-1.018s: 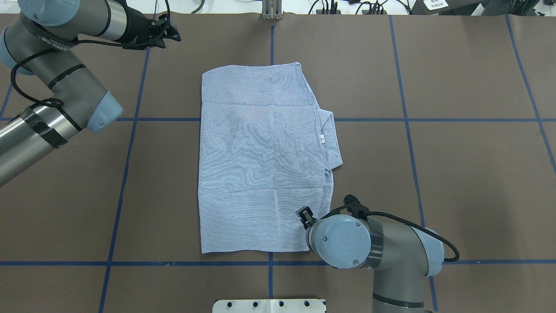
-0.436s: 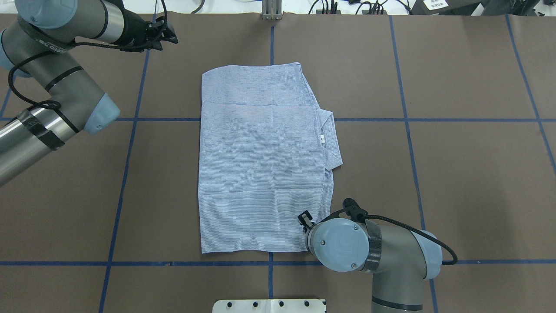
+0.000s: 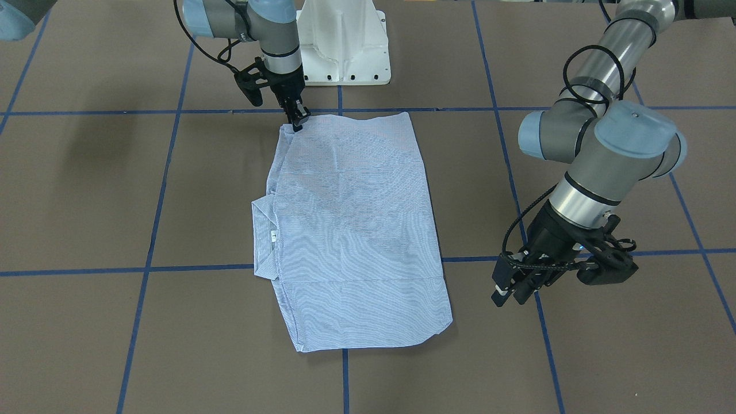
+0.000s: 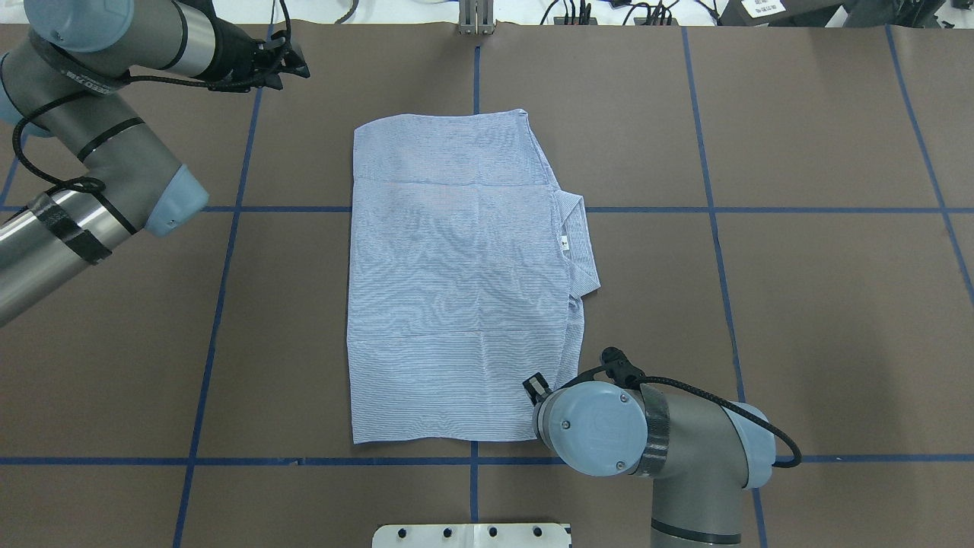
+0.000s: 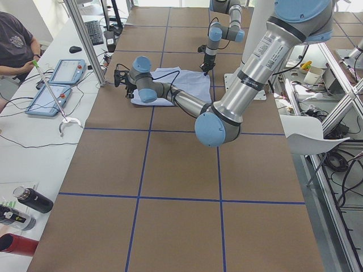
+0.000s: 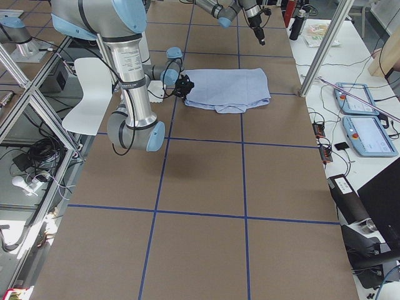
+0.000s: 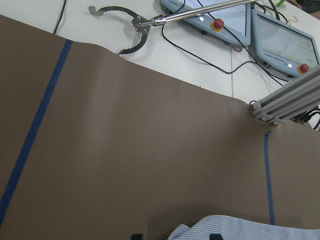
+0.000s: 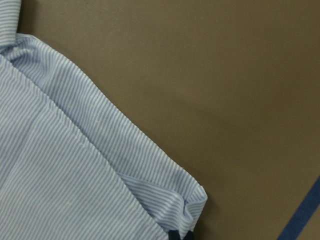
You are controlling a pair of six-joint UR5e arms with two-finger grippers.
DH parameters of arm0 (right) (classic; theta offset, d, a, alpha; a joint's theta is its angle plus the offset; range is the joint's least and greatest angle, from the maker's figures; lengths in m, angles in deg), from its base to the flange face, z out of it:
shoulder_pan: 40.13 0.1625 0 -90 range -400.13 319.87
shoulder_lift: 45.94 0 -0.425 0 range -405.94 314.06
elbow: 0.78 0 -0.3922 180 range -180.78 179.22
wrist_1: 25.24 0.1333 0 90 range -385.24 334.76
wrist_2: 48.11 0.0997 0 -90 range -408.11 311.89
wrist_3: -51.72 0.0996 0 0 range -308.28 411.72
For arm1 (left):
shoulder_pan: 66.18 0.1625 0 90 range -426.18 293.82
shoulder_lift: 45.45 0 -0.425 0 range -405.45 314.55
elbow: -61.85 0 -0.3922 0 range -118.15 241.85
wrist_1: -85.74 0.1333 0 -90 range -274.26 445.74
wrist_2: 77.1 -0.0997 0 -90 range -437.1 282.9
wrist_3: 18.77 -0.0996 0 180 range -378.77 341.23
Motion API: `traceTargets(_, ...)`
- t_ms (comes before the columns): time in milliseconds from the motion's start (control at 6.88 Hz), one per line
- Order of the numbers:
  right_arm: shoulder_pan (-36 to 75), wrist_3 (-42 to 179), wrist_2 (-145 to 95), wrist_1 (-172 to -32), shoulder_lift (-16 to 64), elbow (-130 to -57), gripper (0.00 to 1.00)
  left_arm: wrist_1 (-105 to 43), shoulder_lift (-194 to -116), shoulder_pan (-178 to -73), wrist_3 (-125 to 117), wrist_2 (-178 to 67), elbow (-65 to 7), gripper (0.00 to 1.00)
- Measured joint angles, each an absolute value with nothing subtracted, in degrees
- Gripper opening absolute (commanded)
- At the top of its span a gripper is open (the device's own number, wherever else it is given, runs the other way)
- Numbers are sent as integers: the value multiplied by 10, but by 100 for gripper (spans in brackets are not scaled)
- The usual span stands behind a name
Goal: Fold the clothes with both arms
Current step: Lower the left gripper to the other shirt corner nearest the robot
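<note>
The striped shirt [image 4: 456, 281] lies flat, folded into a rectangle, with its collar [image 4: 574, 243] on the right side; it also shows in the front view [image 3: 356, 230]. My right gripper [image 4: 535, 390] stands at the shirt's near right corner [image 3: 296, 123]. In the right wrist view its fingertips [image 8: 180, 236] are together on the bunched corner fabric [image 8: 192, 207]. My left gripper [image 4: 300, 65] is open and empty, above the table off the shirt's far left corner [image 3: 509, 296]. The left wrist view shows its fingertips apart [image 7: 175, 236] high above the table beside the shirt.
The brown table cover carries a grid of blue tape lines [image 4: 472, 460]. The white pedestal base [image 3: 345, 46] stands at the near edge. An aluminium post [image 4: 475, 19], operator tablets [image 7: 285, 45] and a grabber tool [image 7: 135, 25] lie beyond the far edge.
My right gripper has shifted slightly toward the robot at the shirt's corner. My left gripper has barely moved. The shirt has not moved.
</note>
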State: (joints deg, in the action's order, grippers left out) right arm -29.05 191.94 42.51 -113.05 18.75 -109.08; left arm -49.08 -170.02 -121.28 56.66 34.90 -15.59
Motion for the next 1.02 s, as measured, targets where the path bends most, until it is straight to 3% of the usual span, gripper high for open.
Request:
traceTargets(436,-289,1920,428,-1134,191,-1114,0,-492,-1664,-1200,623,351,-219,54)
traceTargets(1018,-311,1930,433,-1184,196,-1160,0,-489,-1477,-995,884,272,-483,54)
